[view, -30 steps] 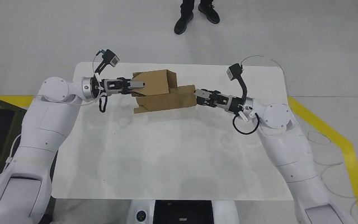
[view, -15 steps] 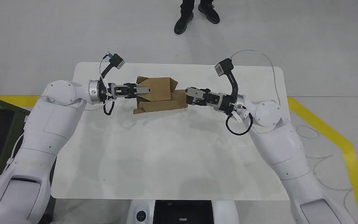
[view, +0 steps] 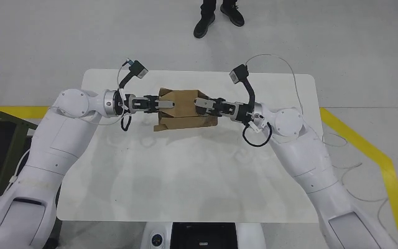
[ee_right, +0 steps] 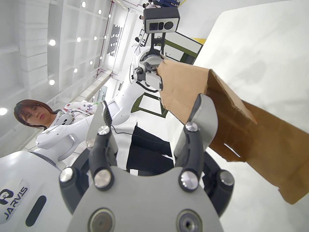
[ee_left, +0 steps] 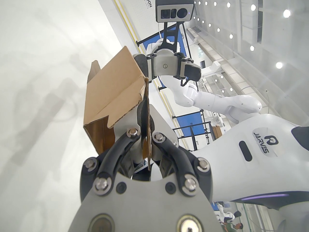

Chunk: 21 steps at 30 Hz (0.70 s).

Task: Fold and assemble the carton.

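Two grippers meet at one brown cardboard carton [view: 180,109], which hangs over the far half of the white table [view: 186,187], about midway along the table's far edge. It lies lengthwise along that edge with its flaps loose. Toward the table's left side, the left gripper [view: 159,104] points in level from the table's left end, its jaws closed tight on a thin panel edge at the carton's left end. In the left wrist view the cardboard edge runs straight down between the two fingers [ee_left: 158,126], with no gap on either side. The carton's body is a half-formed sleeve, with one creased panel facing up and a notched flap hanging toward the table. That flap does not touch the table top. Toward the table's right side, the right gripper [view: 200,106] is at the carton's right end, its jaws spread wide with nothing between them. In the right wrist view one finger [ee_right: 201,114] lies against the carton's end panel while the other stands clear of the cardboard.
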Each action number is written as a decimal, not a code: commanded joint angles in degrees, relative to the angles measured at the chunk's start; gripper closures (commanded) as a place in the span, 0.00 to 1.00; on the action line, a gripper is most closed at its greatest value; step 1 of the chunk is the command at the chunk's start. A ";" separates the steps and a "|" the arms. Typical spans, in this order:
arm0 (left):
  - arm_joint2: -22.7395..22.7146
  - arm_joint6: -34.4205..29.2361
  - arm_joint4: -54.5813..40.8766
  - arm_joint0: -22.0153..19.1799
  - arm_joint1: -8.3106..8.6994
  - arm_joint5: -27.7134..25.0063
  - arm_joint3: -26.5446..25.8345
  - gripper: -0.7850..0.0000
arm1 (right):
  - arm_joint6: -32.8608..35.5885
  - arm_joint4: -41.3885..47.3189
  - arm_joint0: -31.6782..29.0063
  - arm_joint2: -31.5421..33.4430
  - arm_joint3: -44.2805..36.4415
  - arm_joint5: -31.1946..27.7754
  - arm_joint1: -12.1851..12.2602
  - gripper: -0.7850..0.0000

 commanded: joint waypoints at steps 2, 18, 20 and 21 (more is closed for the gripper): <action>0.21 -0.05 -0.22 -0.06 0.09 0.05 -0.06 1.00 | 0.31 -0.49 0.45 -0.04 0.90 -0.22 -0.06 0.25; 0.67 -0.36 -1.65 -0.79 0.66 0.36 0.11 1.00 | 2.60 -0.26 1.57 0.77 2.64 -0.79 -0.07 0.28; 0.83 -0.32 -1.99 -0.80 0.65 0.32 -0.05 1.00 | 2.65 0.38 1.84 0.20 2.81 -0.74 -0.31 0.29; 0.93 -0.29 -2.12 -0.83 0.64 0.29 -0.10 1.00 | 2.71 0.59 1.98 -0.13 2.93 -0.73 -0.43 0.30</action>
